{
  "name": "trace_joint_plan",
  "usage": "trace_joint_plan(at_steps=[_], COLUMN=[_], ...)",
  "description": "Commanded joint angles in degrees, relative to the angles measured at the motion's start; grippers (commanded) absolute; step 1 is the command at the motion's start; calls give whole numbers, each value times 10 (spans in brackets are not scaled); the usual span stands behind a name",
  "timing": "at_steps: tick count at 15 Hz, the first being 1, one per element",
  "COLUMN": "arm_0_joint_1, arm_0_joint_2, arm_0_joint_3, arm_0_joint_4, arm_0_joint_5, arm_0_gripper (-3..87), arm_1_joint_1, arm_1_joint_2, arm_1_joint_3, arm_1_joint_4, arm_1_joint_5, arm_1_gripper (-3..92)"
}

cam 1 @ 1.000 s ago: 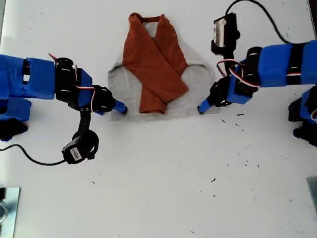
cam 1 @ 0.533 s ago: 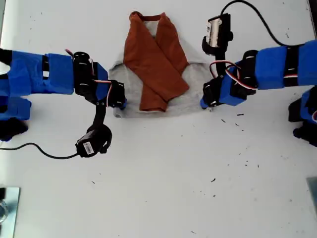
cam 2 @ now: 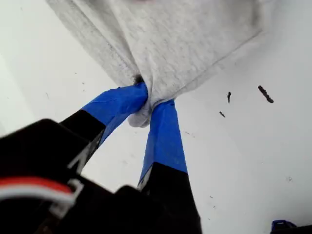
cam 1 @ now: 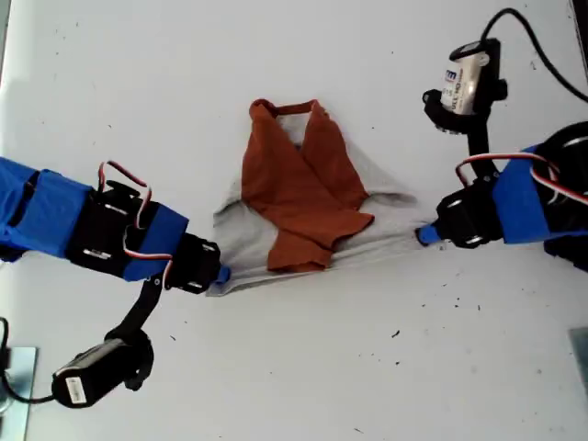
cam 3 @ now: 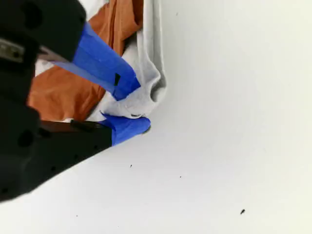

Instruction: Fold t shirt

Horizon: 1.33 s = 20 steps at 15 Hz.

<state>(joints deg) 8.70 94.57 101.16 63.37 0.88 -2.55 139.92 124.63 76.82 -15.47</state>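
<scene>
The t shirt [cam 1: 303,197] lies on the worktop [cam 1: 303,367]; your first pincer [cam 2: 148,105] and second pincer [cam 3: 131,109] are each closed on a grey hem corner.

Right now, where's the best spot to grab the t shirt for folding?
Take the t shirt by its two bottom hem corners, coming in low from the outer sides. The orange sleeves lie folded across the middle, leaving those grey corners thin and free. My first gripper and my second gripper each pinch one.
</scene>
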Motion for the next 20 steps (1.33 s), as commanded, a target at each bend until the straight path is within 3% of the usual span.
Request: trace_joint_plan(at_steps=[1,3,6,7,9,11,12,13,15,17,19,20], arm_0_joint_1=[6,-61,-242,-305,-399,-468,-499,-526,-554,-613,-672,-657], arm_0_joint_2=[84,160,287,304,284,200,165,164,255,355,390,393], arm_0_joint_3=[-12,8,96,148,236,249,245,243,250,267,294,307], arm_0_joint_4=[27,40,43,23,-56,-116,-135,-142,-136,-111,-89,-88], arm_0_joint_5=[0,51,127,155,215,284,307,309,299,283,284,287], arm_0_gripper=[-3,-3,-3,-3,4,223,275,361,373,249,207,207], arm_1_joint_1=[35,130,294,330,387,439,462,480,520,588,655,660], arm_1_joint_2=[15,-5,-73,-97,-207,-305,-338,-349,-279,-116,55,136], arm_1_joint_3=[-32,-67,-96,-63,-49,-64,-83,-84,-47,39,117,145], arm_1_joint_4=[-10,-66,-220,-331,-475,-556,-568,-585,-573,-548,-461,-399], arm_1_joint_5=[-40,-109,-208,-217,-214,-214,-200,-198,-201,-196,-187,-207], arm_1_gripper=[31,31,31,31,32,34,118,260,233,218,218,218])
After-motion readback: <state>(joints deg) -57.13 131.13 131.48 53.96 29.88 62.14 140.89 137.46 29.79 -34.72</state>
